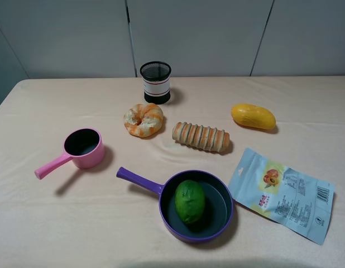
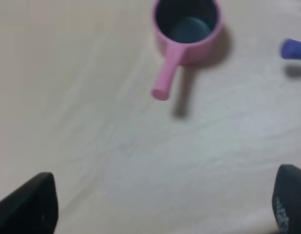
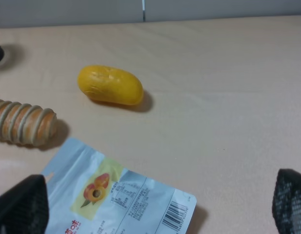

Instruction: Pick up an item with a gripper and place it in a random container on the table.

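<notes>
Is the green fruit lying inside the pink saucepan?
No, the green fruit lies in the purple pan; the pink saucepan holds nothing in the high view.

Only the fingertips of the left claw [image 2: 162,207] show, blurred; ahead of it the purple pan handle [image 2: 292,49] is cropped. Beside the right claw [image 3: 158,204], the snack pouch [image 3: 119,197] runs off-frame.

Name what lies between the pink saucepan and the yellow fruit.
In the high view, a round twisted bread and a ridged bread roll lie between the pink saucepan and the yellow fruit.
</notes>
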Motion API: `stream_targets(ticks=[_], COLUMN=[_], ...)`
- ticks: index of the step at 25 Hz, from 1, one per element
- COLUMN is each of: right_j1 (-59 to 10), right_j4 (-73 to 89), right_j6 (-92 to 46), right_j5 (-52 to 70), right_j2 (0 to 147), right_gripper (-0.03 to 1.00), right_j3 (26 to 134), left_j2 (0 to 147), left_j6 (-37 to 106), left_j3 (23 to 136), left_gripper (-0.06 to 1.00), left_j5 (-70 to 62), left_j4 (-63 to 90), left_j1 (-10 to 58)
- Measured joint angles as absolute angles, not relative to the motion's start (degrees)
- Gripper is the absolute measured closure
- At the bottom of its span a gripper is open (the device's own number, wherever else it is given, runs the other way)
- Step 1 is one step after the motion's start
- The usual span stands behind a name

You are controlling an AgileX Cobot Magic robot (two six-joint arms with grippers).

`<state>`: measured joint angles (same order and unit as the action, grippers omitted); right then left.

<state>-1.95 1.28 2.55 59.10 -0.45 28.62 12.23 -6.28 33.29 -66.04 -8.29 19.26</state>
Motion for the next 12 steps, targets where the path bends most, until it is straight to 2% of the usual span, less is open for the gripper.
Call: stream_targets(ticks=[12], right_j1=[-1.9], right_j4=[1.3], right_j6=[2.5], right_j5=[59.1], right_j2=[-0.4], right_gripper=[0.27], right_j3=[28.6], left_j2=[10.0], left_j6=[-4.8], left_j3=[28.4], left_gripper=[0.06], left_j5=[-61.3], left_j4=[-5.5], left_j1=[7.3])
